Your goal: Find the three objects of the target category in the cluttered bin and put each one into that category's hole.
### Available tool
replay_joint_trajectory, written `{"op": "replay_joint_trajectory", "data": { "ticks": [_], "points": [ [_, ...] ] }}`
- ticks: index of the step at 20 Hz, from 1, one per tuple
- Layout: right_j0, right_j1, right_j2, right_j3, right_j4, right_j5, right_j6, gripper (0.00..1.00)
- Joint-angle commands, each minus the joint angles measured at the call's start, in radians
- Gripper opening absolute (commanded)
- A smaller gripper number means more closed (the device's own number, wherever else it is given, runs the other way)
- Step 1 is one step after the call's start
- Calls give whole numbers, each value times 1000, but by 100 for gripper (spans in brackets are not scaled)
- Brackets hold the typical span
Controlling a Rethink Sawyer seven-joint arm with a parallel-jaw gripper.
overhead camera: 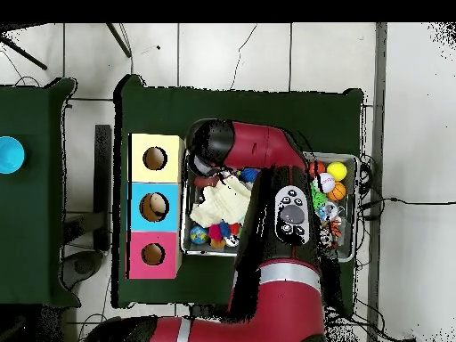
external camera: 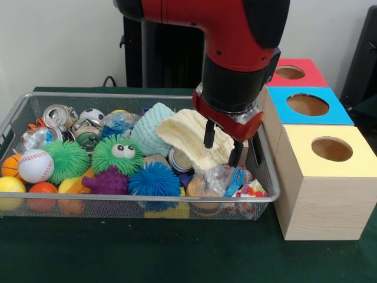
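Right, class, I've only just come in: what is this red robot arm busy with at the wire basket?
The red arm's gripper hangs over the right end of the wire basket, its fingers open and down at a cream knitted cloth lying on top of the clutter. Spiky balls, a baseball and cans fill the rest of the basket. Beside it stand three boxes with round holes: yellow, blue and red.

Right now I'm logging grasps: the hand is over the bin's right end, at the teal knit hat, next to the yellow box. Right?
Not quite. In the front view the hand is at the cream knit hat; the teal knit hat lies just left of it. The rest holds: right end of the bin, beside the yellow box.
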Motion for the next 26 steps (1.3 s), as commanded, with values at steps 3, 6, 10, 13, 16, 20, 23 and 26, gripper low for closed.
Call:
{"op": "replay_joint_trajectory", "data": {
  "ticks": [3,6,10,13,16,20,23,26],
  "points": [
    [-22,67,78,25,-31,-134,-23,100],
    [-19,100,81,-15,-28,-128,-24,100],
    [-24,147,95,-55,-22,-141,-36,100],
    [-18,157,96,-69,-16,-139,-32,100],
    [-17,166,97,-87,-14,-125,-39,100],
    [-11,177,93,-92,-31,-148,-44,100],
    [-3,180,85,-99,-57,-142,-72,100],
    [-8,172,93,-95,-77,-138,-122,100]
  ]
}}
